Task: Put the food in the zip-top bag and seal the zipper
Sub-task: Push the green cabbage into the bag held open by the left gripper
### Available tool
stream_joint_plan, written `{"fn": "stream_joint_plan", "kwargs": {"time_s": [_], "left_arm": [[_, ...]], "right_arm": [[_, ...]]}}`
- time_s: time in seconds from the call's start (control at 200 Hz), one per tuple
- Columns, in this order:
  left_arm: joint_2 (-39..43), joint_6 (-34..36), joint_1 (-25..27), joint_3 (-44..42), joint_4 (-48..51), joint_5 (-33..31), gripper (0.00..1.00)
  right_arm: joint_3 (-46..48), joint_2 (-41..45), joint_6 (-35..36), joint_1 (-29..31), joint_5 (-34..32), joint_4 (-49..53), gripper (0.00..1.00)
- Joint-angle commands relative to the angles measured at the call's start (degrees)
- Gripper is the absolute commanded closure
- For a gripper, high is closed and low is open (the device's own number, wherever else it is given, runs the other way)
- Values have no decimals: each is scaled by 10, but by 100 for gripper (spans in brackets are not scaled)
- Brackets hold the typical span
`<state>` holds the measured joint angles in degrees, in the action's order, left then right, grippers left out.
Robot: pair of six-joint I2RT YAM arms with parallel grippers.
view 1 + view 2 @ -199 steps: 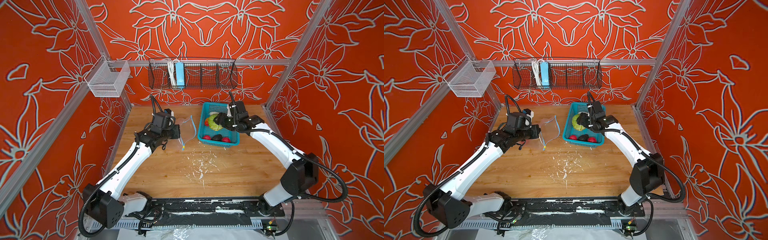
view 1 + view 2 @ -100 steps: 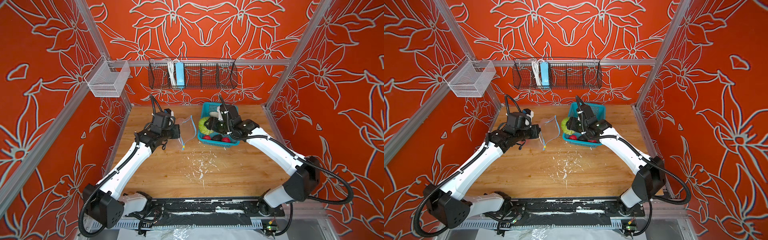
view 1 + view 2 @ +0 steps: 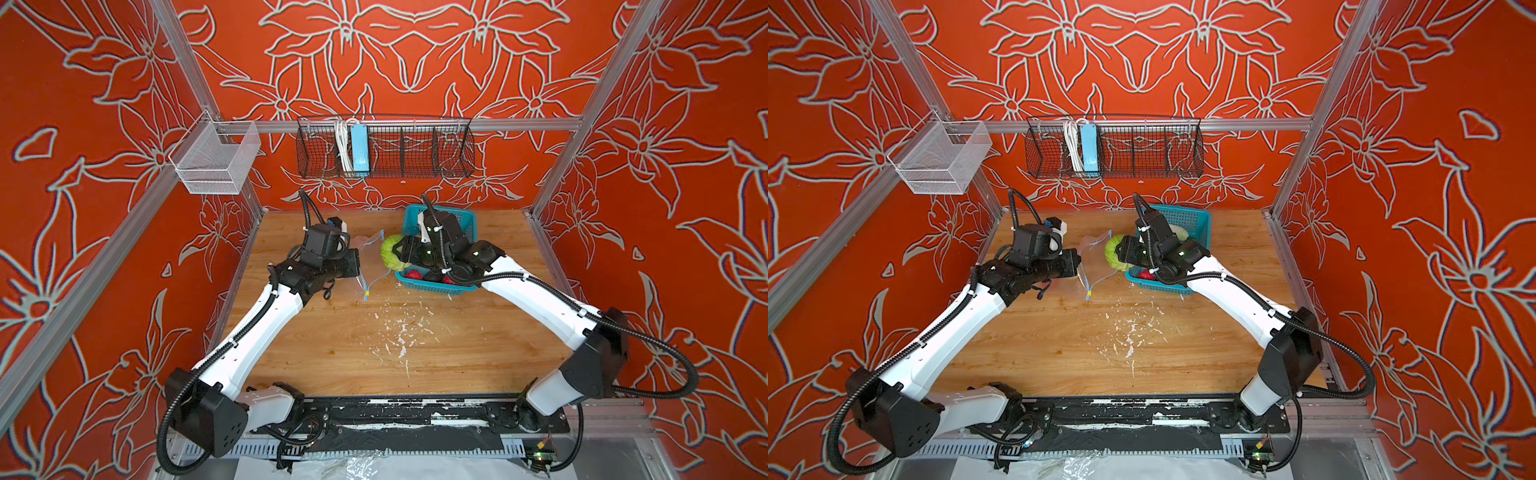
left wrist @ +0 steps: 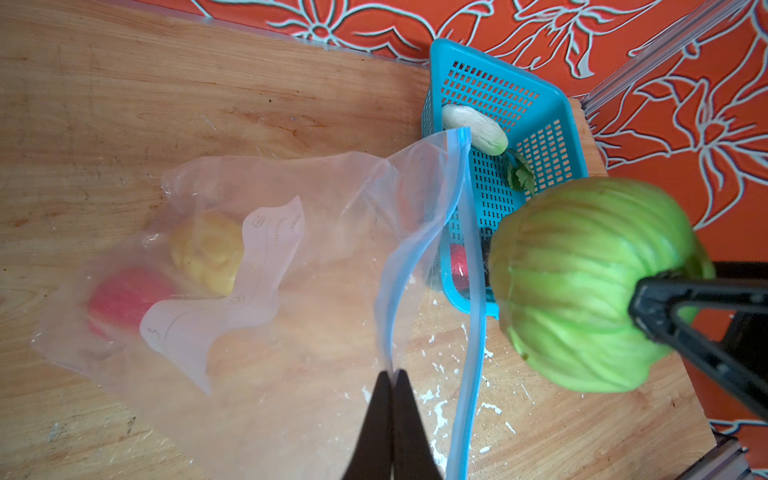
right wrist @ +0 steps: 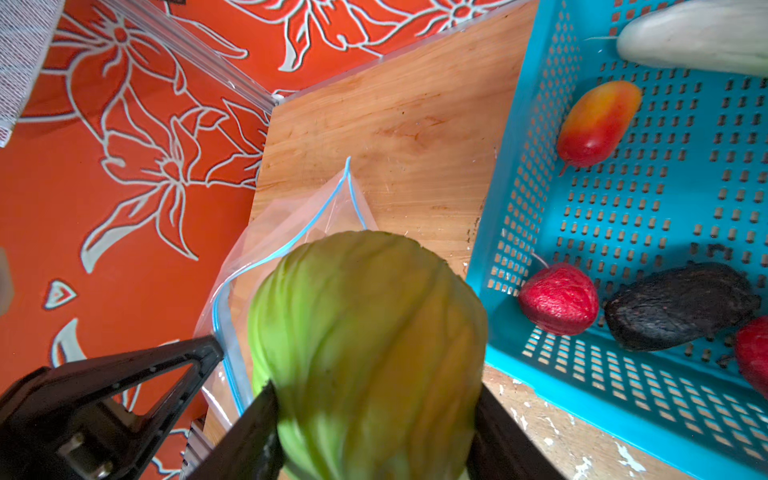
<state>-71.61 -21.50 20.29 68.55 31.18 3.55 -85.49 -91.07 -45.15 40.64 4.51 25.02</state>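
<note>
1. We are loading: our right gripper (image 5: 374,399) clamps the cabbage (image 3: 388,253), mid-frame in both top views, beside the bag (image 3: 370,266).
2. Our left gripper (image 4: 392,376) pinches the bag's lip.
3. Next we must push it inside.

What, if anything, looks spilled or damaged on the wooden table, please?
White flecks are scattered over the middle of the wooden table, in front of the teal perforated plastic basket; they look like chipped paint or scuffs. Nothing else stands out.

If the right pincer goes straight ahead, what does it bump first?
Probably the open mouth of the zip-top bag held by the left pincer; the cabbage in the right pincer would touch first.
</note>
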Motion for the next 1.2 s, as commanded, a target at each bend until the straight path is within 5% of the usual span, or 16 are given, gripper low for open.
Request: {"fn": "stream_joint_plan", "kwargs": {"time_s": [0.0,1.196], "left_arm": [[12,3,-3,-6,-7,4,100],[20,0,-4,-6,-7,12,100]], "right_arm": [[-32,-14,-7,14,-14,-20,37],[-80,-97,-11,55,-8,-23,37]]}}
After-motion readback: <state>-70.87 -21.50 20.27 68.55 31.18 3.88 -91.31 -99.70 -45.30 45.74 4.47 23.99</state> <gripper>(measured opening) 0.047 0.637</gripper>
